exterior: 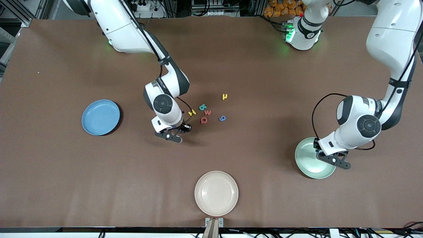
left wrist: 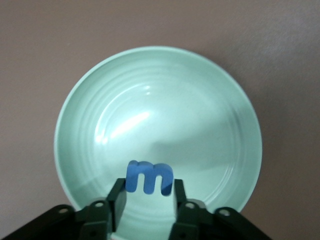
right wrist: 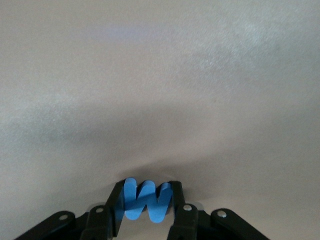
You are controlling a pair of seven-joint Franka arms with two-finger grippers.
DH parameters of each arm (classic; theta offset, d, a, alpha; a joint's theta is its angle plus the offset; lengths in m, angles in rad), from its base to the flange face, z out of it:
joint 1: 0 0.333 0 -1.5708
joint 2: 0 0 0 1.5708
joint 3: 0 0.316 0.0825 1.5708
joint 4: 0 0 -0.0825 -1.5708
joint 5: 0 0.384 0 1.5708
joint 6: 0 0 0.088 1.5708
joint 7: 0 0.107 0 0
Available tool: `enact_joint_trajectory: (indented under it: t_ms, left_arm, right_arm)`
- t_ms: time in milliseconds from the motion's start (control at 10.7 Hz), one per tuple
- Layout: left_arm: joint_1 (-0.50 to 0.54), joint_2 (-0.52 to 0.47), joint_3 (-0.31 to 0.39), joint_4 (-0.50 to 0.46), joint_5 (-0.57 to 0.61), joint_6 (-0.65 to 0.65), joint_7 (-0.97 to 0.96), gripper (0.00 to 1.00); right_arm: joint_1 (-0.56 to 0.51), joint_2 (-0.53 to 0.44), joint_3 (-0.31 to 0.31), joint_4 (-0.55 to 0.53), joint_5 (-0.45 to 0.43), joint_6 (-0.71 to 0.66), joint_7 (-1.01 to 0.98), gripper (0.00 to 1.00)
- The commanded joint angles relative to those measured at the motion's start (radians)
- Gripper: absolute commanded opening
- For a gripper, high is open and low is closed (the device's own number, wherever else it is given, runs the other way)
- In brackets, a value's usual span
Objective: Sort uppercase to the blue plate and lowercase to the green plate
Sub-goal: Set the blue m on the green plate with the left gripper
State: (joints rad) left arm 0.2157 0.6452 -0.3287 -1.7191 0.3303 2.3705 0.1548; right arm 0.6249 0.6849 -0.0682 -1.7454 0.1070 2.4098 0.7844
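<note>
A: Item one, blue plate (exterior: 100, 117), toward the right arm's end of the table. Contents?

B: Nothing on it.

A: Item two, right gripper (exterior: 178, 132).

B: Low over bare table beside the letter cluster, fingers clamped on a blue W (right wrist: 148, 200), seen in the right wrist view. Uppercase, so my reading is that it is bound for the blue plate, well apart from it. The next move calls for a carry across bare table to that plate, then opening over its middle.

A: Item three, loose letters.

B: Yellow H (exterior: 192, 112), teal letter (exterior: 202, 106), red w (exterior: 207, 112), red Q (exterior: 204, 120), blue rounded letter (exterior: 222, 118), small yellow letter (exterior: 224, 96). All flat on the table, close together, unsorted.

A: Item four, beige plate (exterior: 216, 193).

B: Nearest the front camera; no role in the sorting.

A: Item five, green plate (exterior: 305, 158), and the left gripper (exterior: 325, 155).

B: Left gripper hovers over the plate, fingers pinching a blue lowercase m (left wrist: 149, 178). Judged step: delivery. It needs only to release so the letter drops inside the rim.
</note>
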Motion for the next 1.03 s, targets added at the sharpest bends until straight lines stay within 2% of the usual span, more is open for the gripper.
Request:
enact_joint_trajectory:
  t_ms: [0,282,563,751,939]
  left_arm:
    - [-0.012,0.021,0.005,0.033,-0.016,0.019,0.0,1.0]
    - [-0.045,-0.034,-0.003,0.024,-0.014,-0.002,-0.055,1.0]
    - [-0.1,-0.097,-0.062,0.003,-0.019,-0.076,-0.121,1.0]
    - [-0.177,-0.111,-0.125,0.004,-0.017,-0.155,-0.395,1.0]
    - [-0.29,-0.125,-0.153,0.009,-0.016,-0.2,-0.704,1.0]
  right_arm:
    - [-0.005,-0.015,-0.034,0.023,0.037,-0.056,-0.106,0.33]
    - [-0.01,-0.018,-0.12,0.029,0.094,-0.119,-0.326,0.32]
    - [-0.011,-0.033,-0.295,0.027,0.164,-0.233,-0.657,0.32]
    - [-0.011,-0.041,-0.419,0.026,0.22,-0.314,-0.878,0.32]
    - [-0.011,-0.064,-0.516,0.02,0.223,-0.366,-1.035,0.32]
